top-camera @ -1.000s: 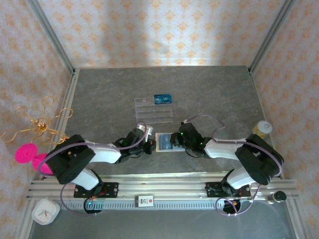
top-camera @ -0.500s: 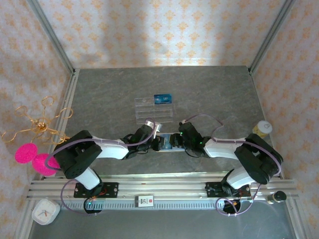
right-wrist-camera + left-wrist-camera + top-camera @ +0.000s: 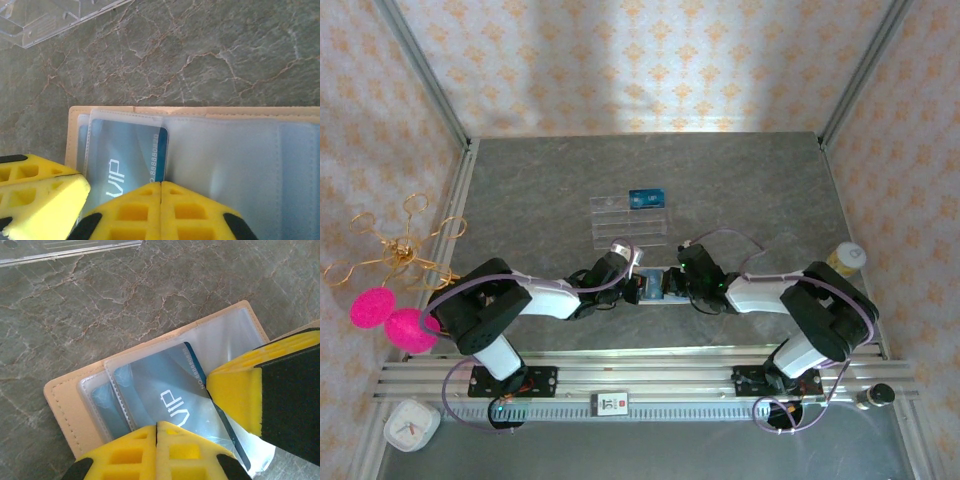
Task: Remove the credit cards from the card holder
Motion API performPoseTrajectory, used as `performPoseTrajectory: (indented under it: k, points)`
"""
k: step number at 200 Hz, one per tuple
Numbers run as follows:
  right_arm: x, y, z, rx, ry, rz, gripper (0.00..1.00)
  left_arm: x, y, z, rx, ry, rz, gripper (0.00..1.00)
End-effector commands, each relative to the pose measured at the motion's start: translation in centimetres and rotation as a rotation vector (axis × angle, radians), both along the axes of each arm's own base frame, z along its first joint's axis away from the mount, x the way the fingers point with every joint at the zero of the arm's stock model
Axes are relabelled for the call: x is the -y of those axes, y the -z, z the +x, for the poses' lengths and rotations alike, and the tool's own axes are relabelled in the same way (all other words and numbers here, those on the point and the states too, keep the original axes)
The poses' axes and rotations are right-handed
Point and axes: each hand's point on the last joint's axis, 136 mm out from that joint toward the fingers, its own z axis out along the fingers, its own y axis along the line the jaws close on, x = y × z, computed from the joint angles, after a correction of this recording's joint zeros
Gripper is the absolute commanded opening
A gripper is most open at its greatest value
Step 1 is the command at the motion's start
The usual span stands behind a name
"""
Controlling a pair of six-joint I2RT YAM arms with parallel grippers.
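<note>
Card holder point(image 3: 658, 287) is found lying open on the worktop point(image 3: 520, 190) in the lower middle of the top view, flanked by the left tool point(image 3: 638, 288) on its left and the right tool point(image 3: 680, 286) on its right. Above it a clear tray point(image 3: 620, 225) is seen, with one blue card point(image 3: 646, 198) at its upper right corner. In the left wrist view a VIP card point(image 3: 160, 390) is shown inside a clear sleeve point(image 3: 225, 340) at the centre. What looks to be a second card point(image 3: 102, 405) is tucked behind it on the left. The left tool's pads point(image 3: 130, 450) are pressed together at the bottom edge, over the card's near end; whether anything is pinched cannot be told. In the right wrist view the right tool's pads point(image 3: 190, 210) are likewise pressed together at the bottom, on the sleeve. The step in hand is judged to be the drawing of the VIP card. Next, a steady hold on the holder and a slide towards the sleeve's opening would be called for.
</note>
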Motion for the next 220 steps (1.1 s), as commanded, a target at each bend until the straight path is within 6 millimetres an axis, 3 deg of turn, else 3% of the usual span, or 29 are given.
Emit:
performPoseTrajectory:
  k: [1,38,67,88,105,128,152,220]
  points:
    - [-0.5,-0.1,0.1,0.003,-0.008,0.013,0.00,-0.8,1.6,-0.5,-0.034,-0.005,0.036,0.00]
    - [2.4,-0.1,0.4,0.031,0.093,-0.073,0.00,-2.2,1.9,-0.5,-0.047,-0.038,0.026,0.00]
    - [3.5,0.0,0.3,0.031,0.125,-0.098,0.00,-2.5,1.8,-0.6,-0.047,-0.041,0.023,0.00]
    - [2.3,-1.7,0.3,0.065,0.077,-0.031,0.00,-2.2,0.8,-0.5,-0.035,-0.033,-0.006,0.00]
    - [0.2,-3.9,-0.1,0.096,-0.018,0.071,0.15,-1.5,-1.3,-0.5,-0.002,-0.024,-0.062,0.03]
    - [-0.9,-4.3,-0.4,0.073,-0.054,0.114,0.18,-0.5,-3.3,-0.5,0.044,-0.010,-0.087,0.09]
    - [-1.7,-3.0,-1.0,0.005,-0.075,0.147,0.17,-0.3,-2.5,-0.3,0.034,-0.008,-0.055,0.09]
    - [-1.2,-0.6,-1.3,-0.042,-0.045,0.115,0.15,-1.7,0.1,-0.3,-0.001,-0.044,0.008,0.09]
